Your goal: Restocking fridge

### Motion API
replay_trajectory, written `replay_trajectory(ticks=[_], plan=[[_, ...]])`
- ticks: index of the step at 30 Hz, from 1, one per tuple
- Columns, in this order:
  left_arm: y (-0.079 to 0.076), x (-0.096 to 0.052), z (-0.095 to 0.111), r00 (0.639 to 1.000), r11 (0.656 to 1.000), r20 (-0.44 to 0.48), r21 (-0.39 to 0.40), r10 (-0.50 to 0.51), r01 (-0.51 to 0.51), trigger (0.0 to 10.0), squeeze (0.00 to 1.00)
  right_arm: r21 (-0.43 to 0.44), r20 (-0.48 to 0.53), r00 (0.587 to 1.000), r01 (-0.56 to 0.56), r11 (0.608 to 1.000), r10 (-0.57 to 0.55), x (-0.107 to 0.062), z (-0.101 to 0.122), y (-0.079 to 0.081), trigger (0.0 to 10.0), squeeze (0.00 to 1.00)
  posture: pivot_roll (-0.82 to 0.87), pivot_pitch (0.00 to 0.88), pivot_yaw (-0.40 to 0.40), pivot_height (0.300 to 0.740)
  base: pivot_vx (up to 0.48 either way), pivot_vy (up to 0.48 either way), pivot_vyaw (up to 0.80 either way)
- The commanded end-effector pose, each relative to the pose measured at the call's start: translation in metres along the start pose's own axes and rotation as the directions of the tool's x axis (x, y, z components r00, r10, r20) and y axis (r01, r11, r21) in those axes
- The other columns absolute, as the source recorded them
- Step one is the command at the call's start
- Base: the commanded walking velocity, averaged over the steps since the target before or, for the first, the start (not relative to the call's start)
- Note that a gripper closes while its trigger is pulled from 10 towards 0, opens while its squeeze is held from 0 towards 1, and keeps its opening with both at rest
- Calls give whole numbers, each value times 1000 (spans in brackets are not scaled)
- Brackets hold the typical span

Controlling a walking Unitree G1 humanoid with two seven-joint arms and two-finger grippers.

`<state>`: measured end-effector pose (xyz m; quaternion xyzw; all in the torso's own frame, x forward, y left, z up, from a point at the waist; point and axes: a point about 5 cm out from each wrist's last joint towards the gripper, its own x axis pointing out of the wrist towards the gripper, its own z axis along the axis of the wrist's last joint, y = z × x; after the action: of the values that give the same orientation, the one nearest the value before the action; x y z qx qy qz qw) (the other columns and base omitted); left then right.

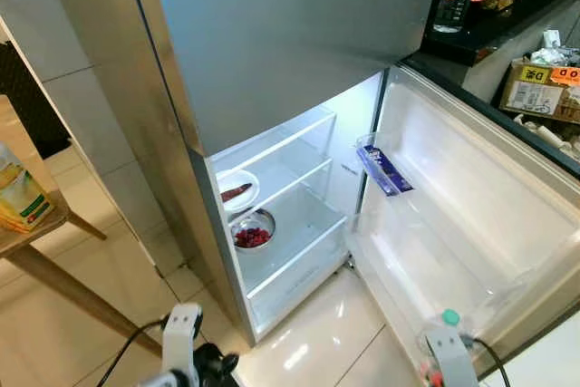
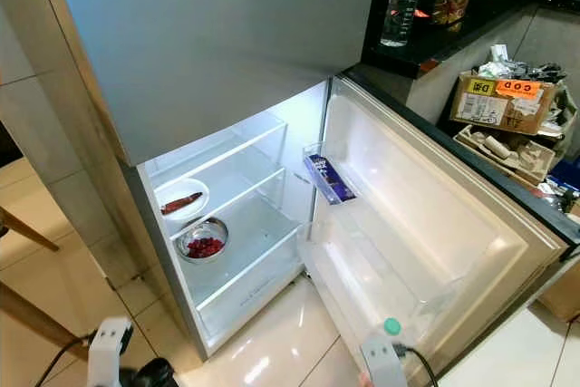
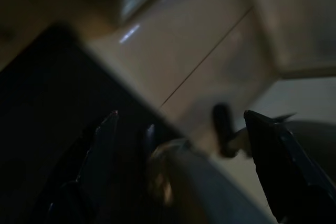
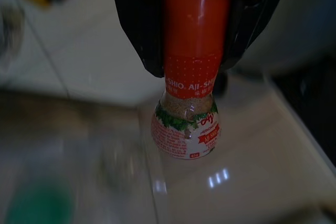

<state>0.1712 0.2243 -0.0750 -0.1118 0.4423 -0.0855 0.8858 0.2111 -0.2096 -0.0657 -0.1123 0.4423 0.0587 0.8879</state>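
Red plastic forms the cap of the shaker, which is clamped between the two black fingers of the right gripper above the pale floor tiles, just outside the open fridge. The hold is taken on the cap, with the rounded, seemingly glass body and its printed label hanging free beyond the fingertips. The shaker is judged small and light, stiff, and breakable if dropped on tile; the glossy cap looks slippery, so a hold nearer the neck, where the cap meets the body, would probably be steadier. The left gripper is held low in front of the fridge with its fingers spread and nothing between them. Inside the fridge a plate and a bowl of red bits are set on the shelves, and a blue packet is lodged in the door rack. Bare shelf space is seen beside the bowl.
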Motion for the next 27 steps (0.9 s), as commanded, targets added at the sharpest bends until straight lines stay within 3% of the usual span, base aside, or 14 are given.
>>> replay_trajectory(ticks=[1, 2, 4, 5, 7, 8, 10, 12, 13, 17, 21, 23, 24, 27], plan=[[-2, 0, -11, 999, 1000, -31, -10, 29, -29, 10000, 0, -2, 64, 998, -10, 1000, 10, 2, 15, 2, 10000, 0, -72, 0, -3, 740, 0, 0, 0], [-3, -1, -21, 997, 999, -66, -4, 41, -41, 10000, 0, -18, 100, 995, -10, 1000, 12, 3, 27, 1, 10000, 0, -75, 0, -3, 740, 0, 0, 0], [-3, -1, -21, 997, 999, -66, -4, 41, -41, 10000, 0, -18, 100, 995, -10, 1000, 12, 3, 27, 1, 10000, 0, -75, 0, -3, 740, 0, 0, 0], [-6, -4, -40, 991, 998, -123, -10, 52, -54, 10000, 0, -63, 172, 985, 15, 998, -4, 3, 53, -4, 10000, 0, -74, 0, -5, 740, 0, 0, 0], [-6, -4, -40, 991, 998, -123, -10, 52, -54, 10000, 0, -63, 172, 985, 15, 998, -4, 3, 53, -4, 10000, 0, -74, 0, -5, 740, 0, 0, 0], [-7, -6, -47, 988, 998, -141, -16, 60, -63, 10000, 0, -82, 203, 979, 37, 996, -19, 3, 64, -7, 10000, 0, -74, 0, -5, 740, 0, 0, 0], [-10, -8, -61, 981, 998, -183, 5, 67, -67, 10000, 0, -112, 251, 963, 133, 985, -101, 1, 86, -21, 10000, 0, -74, 0, -5, 740, 0, 0, 0], [-12, -8, -64, 979, 998, -194, 13, 67, -65, 10000, 0, -119, 261, 957, 163, 979, -128, 0, 91, -26, 10000, 0, -74, 0, -5, 740, 0, 0, 0], [-14, -7, -66, 978, 998, -198, 19, 70, -67, 10000, 0, -156, 265, 942, 253, 955, -207, -3, 100, -38, 10000, 0, -68, 0, -12, 740, 0, 0, 0], [-15, -7, -66, 978, 997, -196, 19, 73, -70, 10000, 0, -159, 261, 930, 306, 939, -259, -5, 104, -47, 10000, 0, -68, 0, -11, 740, 0, 0, 0], [-16, -5, -64, 979, 997, -190, 31, 78, -73, 10000, 0, -87, 208, 883, 445, 891, -420, -13, 104, -77, 10000, 0, -66, 0, -15, 740, 0, 0, 0], [-16, -5, -63, 979, 997, -189, 31, 79, -74, 10000, 0, -89, 206, 875, 463, 882, -439, -14, 104, -81, 10000, 0, -66, 0, -15, 740, 0, 0, 0], [-16, -5, -63, 979, 997, -187, 33, 80, -75, 10000, 0, -82, 191, 842, 525, 847, -504, -20, 102, -96, 10000, 0, -65, 0, -16, 740, 0, 0, 0], [-17, -4, -62, 979, 996, -186, 35, 82, -77, 10000, 0, -61, 156, 790, 606, 793, -592, -28, 95, -116, 10000, 0, -65, 0, -16, 740, 0, 0, 0]])
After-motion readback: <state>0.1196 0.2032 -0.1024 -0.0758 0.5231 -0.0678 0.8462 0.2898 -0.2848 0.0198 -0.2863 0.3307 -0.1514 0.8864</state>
